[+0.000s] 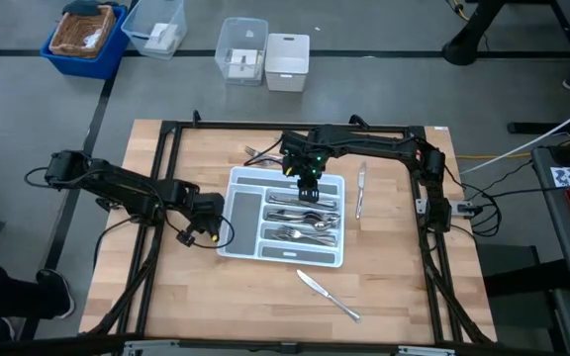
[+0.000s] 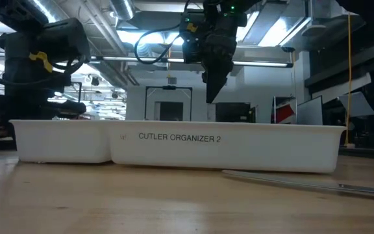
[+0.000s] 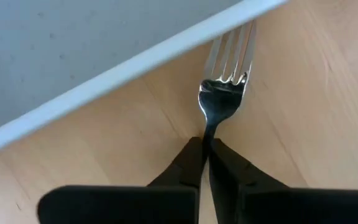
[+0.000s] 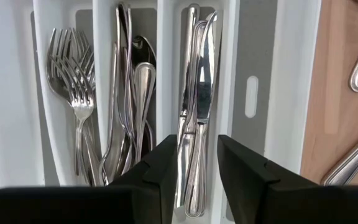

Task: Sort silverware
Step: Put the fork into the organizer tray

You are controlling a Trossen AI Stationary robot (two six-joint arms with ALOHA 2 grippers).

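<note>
At centre-left of the overhead frame, the left gripper (image 1: 209, 210) sits just beside the white tray (image 1: 237, 178), its fingers (image 3: 191, 163) pinched tight on the handle of a fork (image 3: 224, 87) whose tines lie on the wood against the tray's rim. Above the tray's upper middle, the right gripper (image 1: 308, 191) hangs with its claw parted and holding nothing, over sorted forks (image 4: 73, 93), spoons (image 4: 135, 99) and knives (image 4: 197, 106). One knife (image 1: 328, 295) lies at lower centre on the table (image 1: 265, 297), another (image 1: 360, 190) to the right of the tray.
</note>
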